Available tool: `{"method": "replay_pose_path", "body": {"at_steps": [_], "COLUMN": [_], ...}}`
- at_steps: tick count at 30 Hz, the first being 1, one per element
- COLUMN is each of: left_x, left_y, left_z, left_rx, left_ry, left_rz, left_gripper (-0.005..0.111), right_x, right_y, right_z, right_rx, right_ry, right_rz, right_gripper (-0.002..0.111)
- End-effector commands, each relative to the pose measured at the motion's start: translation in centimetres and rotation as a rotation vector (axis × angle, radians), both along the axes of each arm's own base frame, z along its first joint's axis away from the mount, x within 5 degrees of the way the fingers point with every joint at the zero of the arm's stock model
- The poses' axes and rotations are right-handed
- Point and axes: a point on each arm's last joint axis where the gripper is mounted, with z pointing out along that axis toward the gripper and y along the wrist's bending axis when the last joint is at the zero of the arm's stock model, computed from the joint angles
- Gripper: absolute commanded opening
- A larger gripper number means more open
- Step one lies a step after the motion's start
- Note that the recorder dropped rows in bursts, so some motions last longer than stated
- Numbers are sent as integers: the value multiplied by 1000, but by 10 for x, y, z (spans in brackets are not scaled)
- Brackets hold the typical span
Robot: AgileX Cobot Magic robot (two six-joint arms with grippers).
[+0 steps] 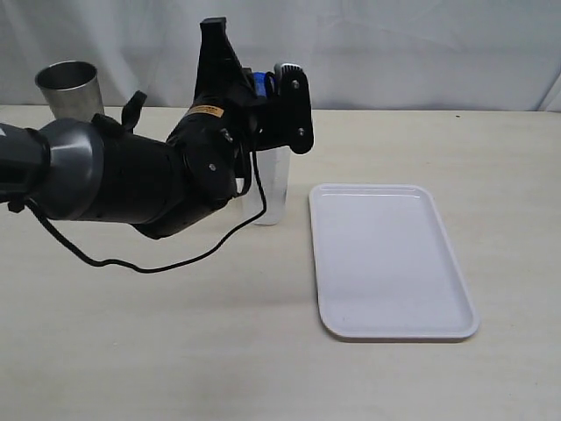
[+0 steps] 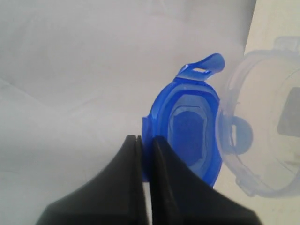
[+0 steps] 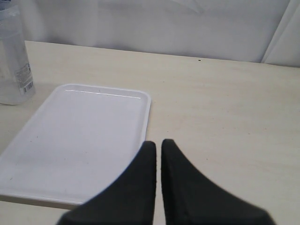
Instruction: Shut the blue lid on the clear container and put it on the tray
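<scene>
Sitting on the table (image 1: 175, 351), the white tray (image 1: 390, 263) lies flat with the clear container (image 1: 272, 189) upright just beside it. The left claw (image 2: 144, 138) pinches the blue lid (image 2: 187, 131) by its edge above the container; the right claw (image 3: 158, 143) is closed, holding nothing, near the tray.

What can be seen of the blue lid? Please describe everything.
The blue lid is translucent bright blue plastic, roundish, with a raised rim around a recessed middle; one snap flap sticks out. The left gripper pinches its edge, holding it up beside the open mouth of the clear container, not yet on it.
</scene>
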Motion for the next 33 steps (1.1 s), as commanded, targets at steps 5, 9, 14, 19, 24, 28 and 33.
{"method": "replay_pose_path", "body": {"at_steps": [5,9,14,19,24,28,33], "left_x": [-4,-4,-6,-9,-9,-9,-10], "left_y": [-4,-6,-7,-12,-10,-9,-11], "left_z": [7,9,13,14,13,10,9], "left_rx": [1,-30,-34,-28,-40,-48,-41], "left_ry": [-59,-74,-119,-132,-118,-88,-73], "left_rz": [-38,-61,-45,-64,-45,-40,-57], "left_gripper": [0,0,0,0,0,0,0], "right_x": [0,0,0,0,0,0,0], "right_y": [0,0,0,0,0,0,0], "right_z": [0,0,0,0,0,0,0], "right_rx": [1,1,1,1,1,1,1], "right_ry": [-12,-12,-12,-12,-12,-12,-12], "right_rz": [-3,-3,-3,-3,-3,-3,-3], "right_gripper": [5,5,5,5,5,5,5]}}
